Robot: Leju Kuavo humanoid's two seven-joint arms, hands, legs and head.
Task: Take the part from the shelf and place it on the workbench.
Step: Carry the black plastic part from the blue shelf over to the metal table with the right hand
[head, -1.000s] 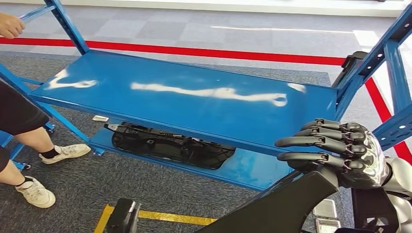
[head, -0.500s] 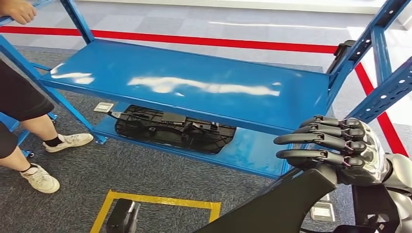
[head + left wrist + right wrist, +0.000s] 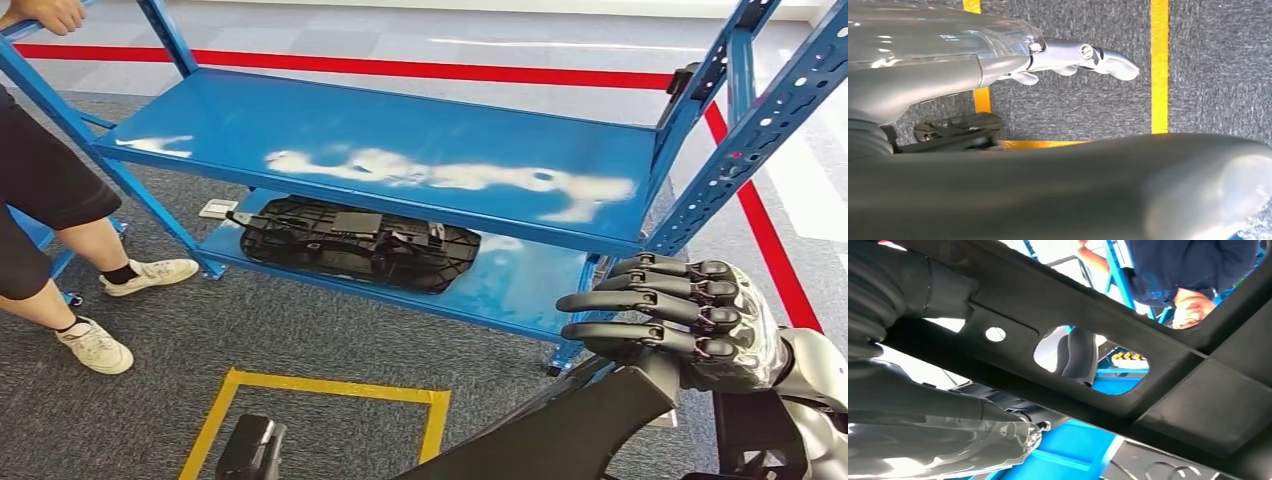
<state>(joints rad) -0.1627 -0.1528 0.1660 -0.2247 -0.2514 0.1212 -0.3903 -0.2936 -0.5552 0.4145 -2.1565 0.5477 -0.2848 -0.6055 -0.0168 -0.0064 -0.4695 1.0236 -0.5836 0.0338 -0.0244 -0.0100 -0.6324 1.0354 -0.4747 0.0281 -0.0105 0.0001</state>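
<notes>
**Right hand gripping black plastic part in front of blue shelf**

At far left of the head view, a person in dark shorts and white trainers (image 3: 95, 345) stands beside the blue steel shelving unit (image 3: 400, 165), one hand on its frame. On the unit's lower shelf lies a flat black moulded plastic panel (image 3: 355, 243), ribbed and irregular in outline. The glossy middle shelf above it shows white glare. On the grey carpet in front, a yellow tape rectangle (image 3: 330, 392) is marked out. A red floor line (image 3: 400, 70) runs behind the unit.

At lower right, the robot's right hand (image 3: 690, 320) has its dark fingers curled over the upper edge of a long black plastic part (image 3: 560, 430), which slants down toward the picture's bottom edge, off the shelf and in front of it.

Right wrist view adds detail: the held part is a matt black bar-and-frame moulding with a small round hole and a larger rounded cut-out, through which blue shelving shows.

Left wrist view shows the left hand (image 3: 1048, 55) over carpet and yellow tape, fingers extended, holding nothing.
</notes>
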